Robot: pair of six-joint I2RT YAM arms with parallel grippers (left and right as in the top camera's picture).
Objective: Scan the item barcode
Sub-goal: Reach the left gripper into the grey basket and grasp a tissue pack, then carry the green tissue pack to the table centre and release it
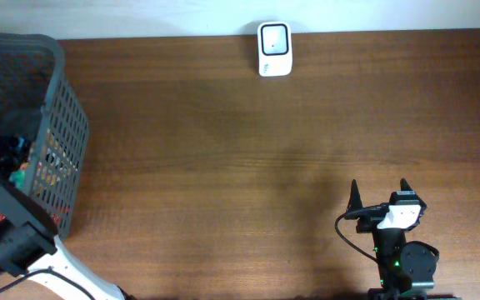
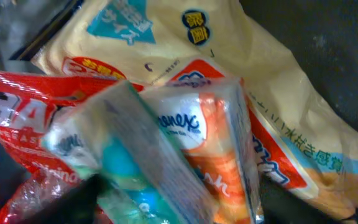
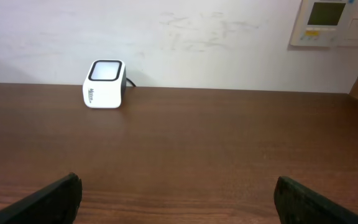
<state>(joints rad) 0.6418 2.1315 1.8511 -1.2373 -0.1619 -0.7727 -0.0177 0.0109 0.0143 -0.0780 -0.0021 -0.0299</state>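
Observation:
In the left wrist view two soft packets under clear wrap, one orange and one teal and blurred, lie on other bags. My left gripper (image 2: 176, 208) has one dark finger on each side of them, still closing. No barcode shows on them. From overhead that gripper is hidden down in the dark mesh basket (image 1: 65, 125) at the left edge. The white scanner (image 1: 274, 48) stands at the table's far edge, its window (image 3: 104, 83) facing up. My right gripper (image 1: 382, 196) hovers at the front right, open (image 3: 176, 199) and holding nothing.
Under the packets lie a large yellow bag (image 2: 278, 93) and a red bag (image 2: 17, 118). The left arm (image 1: 15, 233) reaches over the basket's near wall. A wall panel (image 3: 331, 22) hangs behind the table at the right. Brown tabletop (image 1: 223, 167) stretches between basket and scanner.

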